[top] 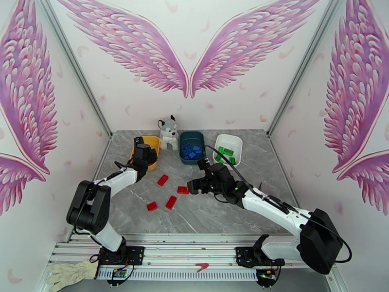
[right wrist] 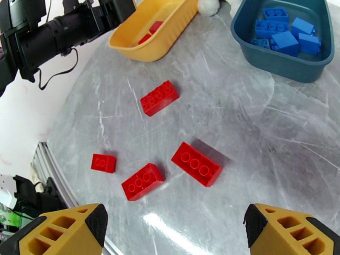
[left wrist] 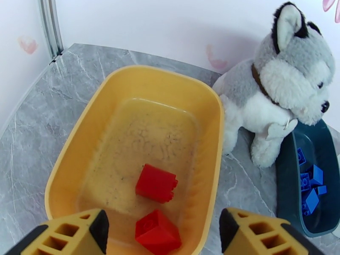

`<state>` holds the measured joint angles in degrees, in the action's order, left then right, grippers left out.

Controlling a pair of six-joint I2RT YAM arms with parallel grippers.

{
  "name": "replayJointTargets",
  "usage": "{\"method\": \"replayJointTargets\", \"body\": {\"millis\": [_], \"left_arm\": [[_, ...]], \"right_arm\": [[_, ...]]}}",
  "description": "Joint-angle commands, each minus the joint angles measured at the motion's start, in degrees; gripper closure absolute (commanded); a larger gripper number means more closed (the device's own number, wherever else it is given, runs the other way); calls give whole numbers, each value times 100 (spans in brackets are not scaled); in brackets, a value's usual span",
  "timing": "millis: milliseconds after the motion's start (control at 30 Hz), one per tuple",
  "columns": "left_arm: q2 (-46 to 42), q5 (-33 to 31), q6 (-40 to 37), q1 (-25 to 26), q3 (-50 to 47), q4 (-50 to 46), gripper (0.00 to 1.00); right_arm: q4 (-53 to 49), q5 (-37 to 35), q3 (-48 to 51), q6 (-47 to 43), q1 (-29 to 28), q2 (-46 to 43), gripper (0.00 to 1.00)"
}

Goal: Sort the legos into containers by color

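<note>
Left hand (left wrist: 163, 228) wide over yellow tray (left wrist: 219, 137) — right hand (right wrist: 174, 222) wide above red legos (right wrist: 196, 163).

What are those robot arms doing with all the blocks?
They are sorting bricks by colour. The left pincer hangs open over the yellow tray, which has two red bricks inside. The blue bricks are in the dark teal tray and the green bricks are in the white tray. Four loose red bricks lie on the table, with the open right pincer above them.
</note>
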<state>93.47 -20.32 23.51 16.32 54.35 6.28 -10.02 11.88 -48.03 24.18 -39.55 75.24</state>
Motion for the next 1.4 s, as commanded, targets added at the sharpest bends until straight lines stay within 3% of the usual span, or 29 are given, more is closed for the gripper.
{"method": "replayJointTargets", "body": {"millis": [0, 433, 767, 1067, 1367], "left_arm": [[-458, 81, -61, 261, -287, 7, 25], [-1147, 6, -107, 1477, -1237, -165, 24], [-679, 121, 260, 1559, -2018, 461, 22], [69, 395, 288, 1525, -2051, 820, 21], [254, 763, 57, 1581, -2069, 1043, 30]], "right_arm": [[-49, 69, -215, 129, -62, 97, 10], [-60, 168, -259, 139, -71, 263, 9], [-69, 166, -268, 113, -70, 289, 10], [-101, 166, -277, 95, -70, 294, 10], [-105, 157, -277, 94, -70, 276, 10]]}}
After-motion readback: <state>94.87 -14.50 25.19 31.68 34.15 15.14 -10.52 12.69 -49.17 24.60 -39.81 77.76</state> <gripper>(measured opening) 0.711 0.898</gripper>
